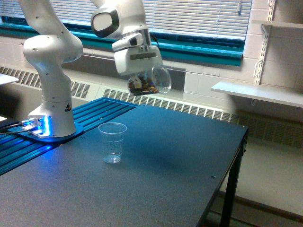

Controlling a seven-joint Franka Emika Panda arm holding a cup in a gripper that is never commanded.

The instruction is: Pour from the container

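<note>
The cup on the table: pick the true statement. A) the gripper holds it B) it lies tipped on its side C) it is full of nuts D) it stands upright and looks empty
D: the cup stands upright on the table, its clear wall showing nothing inside, while the gripper holds the container above.

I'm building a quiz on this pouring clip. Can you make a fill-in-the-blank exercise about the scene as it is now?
1. The gripper holds the container ____ the table.
2. The brown bits lie inside the ____.
3. The cup stands ____ on the table.
4. The cup holds ____.

Missing words: above; container; upright; nothing
</note>
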